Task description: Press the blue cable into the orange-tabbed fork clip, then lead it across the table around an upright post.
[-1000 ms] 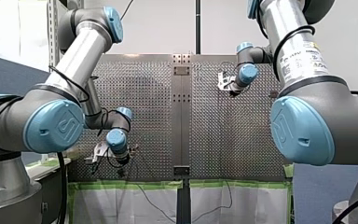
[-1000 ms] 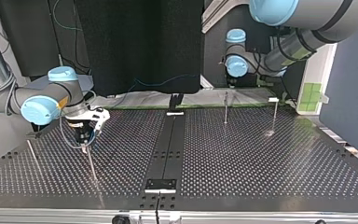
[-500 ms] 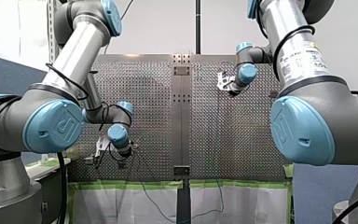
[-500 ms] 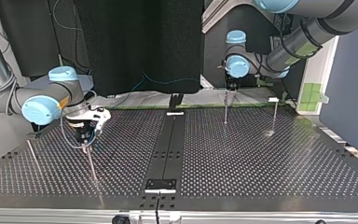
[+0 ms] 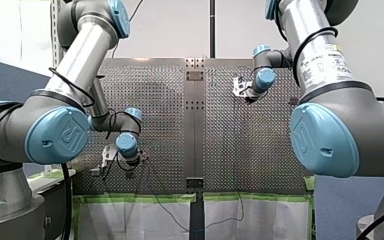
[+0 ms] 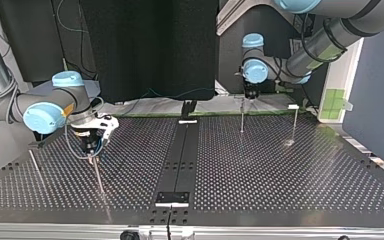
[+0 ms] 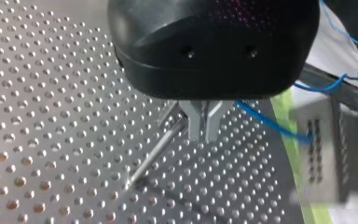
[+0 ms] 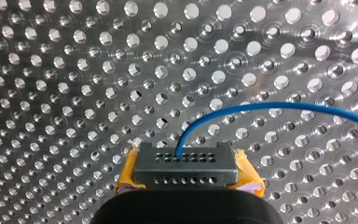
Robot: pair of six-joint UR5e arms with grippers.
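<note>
**Held at two points: hazards and lie**

My right gripper [image 8: 187,171] clamps its yellow pads [image 8: 127,171] on the grey connector block [image 8: 186,162] at the cable's end, above the perforated table [image 8: 74,70]. The blue cable [image 8: 279,106] leaves the block pointing straight ahead of that gripper. It then bends and runs off sideways, its long axis roughly along the table surface.

My left gripper [image 7: 204,123] stands narrow just beside an upright post [image 7: 156,151]. The cable emerges from behind its fingers [image 7: 195,121], so I judge it pinched there.

Risks:
- A sideways move may knock those fingers against the post.
- Slack between my grippers may snag.
- A hard pull may drag the thin cable from the pinch.

No view shows the orange-tabbed clip.
</note>
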